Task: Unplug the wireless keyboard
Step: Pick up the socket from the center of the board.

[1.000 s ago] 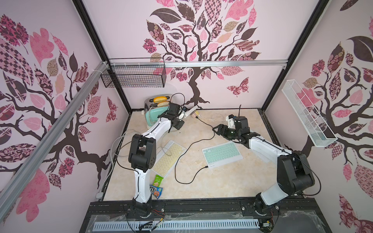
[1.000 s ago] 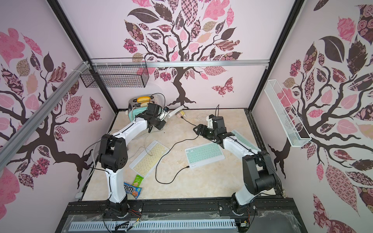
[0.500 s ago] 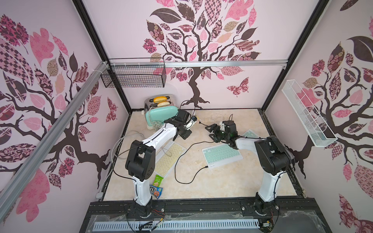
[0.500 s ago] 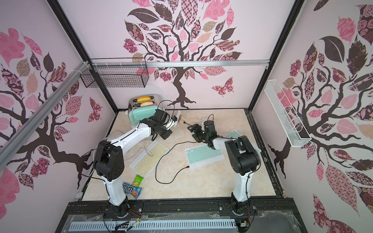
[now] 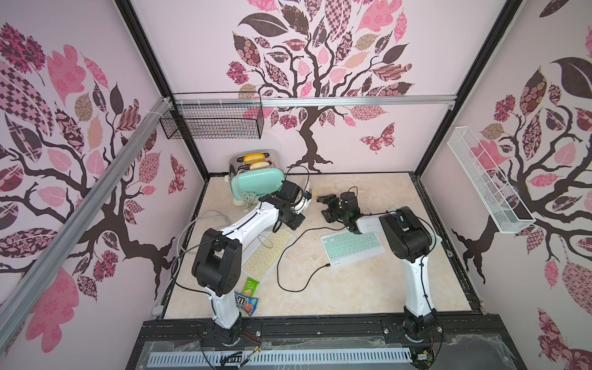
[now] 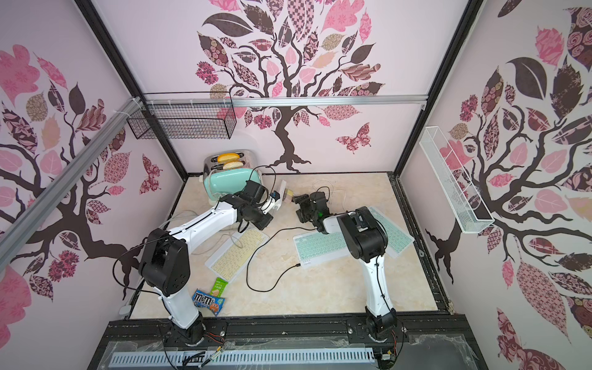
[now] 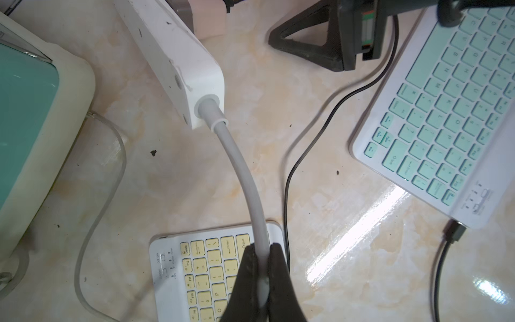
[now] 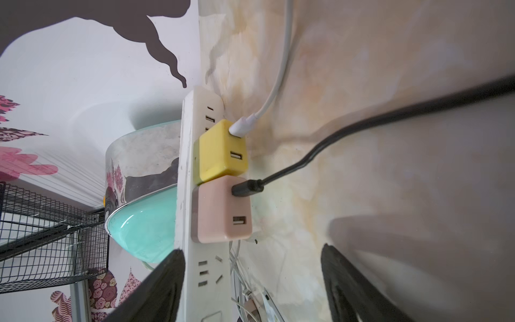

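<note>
A white power strip [image 8: 207, 267] lies toward the back of the table [image 5: 352, 294], and everything else sorts itself around it. Two charger cubes are plugged into it, touching each other: one yellow charger [image 8: 220, 156] and one pink charger [image 8: 223, 212]. Each shows two USB ports, one of them taken. A white cable [image 8: 278, 78] goes into the yellow cube. The black cable [image 8: 306, 159] goes into the pink one, its plug fully seated. That black cable loops away from the strip to the near corner of a mint keyboard [image 5: 352, 248]. This is the wireless keyboard, plugged in and lying flat, well apart from the strip on the right arm's side.

I count three keyboards. Besides that one there is a second mint keyboard [image 6: 395, 235], farther from the strip and partly under the right arm. A yellow keyboard [image 5: 269, 253] lies on the left arm's side.

The left fingers [image 7: 245, 278] are pinched tight on the strip's thick grey cord [image 7: 239, 167], some way down from the strip's end. The right fingers [image 8: 156, 292] stand wide apart, holding nothing, pointed at the strip's socket face near the two cubes.

One mint toaster [image 5: 256, 184] stands just beside the strip with two bread slices in it. Two snack packets lie well away from the strip at the table's front edge: an M&M's bag [image 6: 208, 301] and a green packet [image 6: 219, 287]. Two wire baskets hang on the walls, a black basket [image 5: 211, 123] and a white basket [image 5: 487, 182].
</note>
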You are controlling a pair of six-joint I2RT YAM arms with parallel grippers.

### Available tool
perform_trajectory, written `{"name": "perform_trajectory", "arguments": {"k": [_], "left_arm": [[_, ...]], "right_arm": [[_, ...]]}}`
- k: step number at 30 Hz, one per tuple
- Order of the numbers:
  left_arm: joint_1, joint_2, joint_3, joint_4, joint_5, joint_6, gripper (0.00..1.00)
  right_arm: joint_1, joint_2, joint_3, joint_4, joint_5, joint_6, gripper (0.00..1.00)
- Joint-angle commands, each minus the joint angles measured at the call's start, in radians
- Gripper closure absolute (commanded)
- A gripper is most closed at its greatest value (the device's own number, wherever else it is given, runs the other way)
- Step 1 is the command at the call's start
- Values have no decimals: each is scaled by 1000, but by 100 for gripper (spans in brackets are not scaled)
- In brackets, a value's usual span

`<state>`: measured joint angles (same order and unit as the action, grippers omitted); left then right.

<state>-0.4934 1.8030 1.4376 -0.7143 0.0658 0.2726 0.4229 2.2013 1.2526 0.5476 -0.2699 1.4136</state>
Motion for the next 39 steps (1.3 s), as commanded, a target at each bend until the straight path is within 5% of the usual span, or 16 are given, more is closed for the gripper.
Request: {"name": "perform_trajectory", "arguments": {"k": [1, 18, 35, 39], "left_arm": [[-14, -19, 18, 5, 11, -34, 100], [-20, -37, 41, -82, 238, -31, 100], [-20, -8, 26, -93, 243, -68, 100], [-18, -5, 8, -82, 244, -79, 100]], "right_arm": [[7, 22, 46, 18, 32, 32, 21], [4, 141, 64, 313, -41, 92, 30], [-11, 153, 21, 471, -37, 73, 69], [-10, 153, 18, 472, -48, 61, 71]]}}
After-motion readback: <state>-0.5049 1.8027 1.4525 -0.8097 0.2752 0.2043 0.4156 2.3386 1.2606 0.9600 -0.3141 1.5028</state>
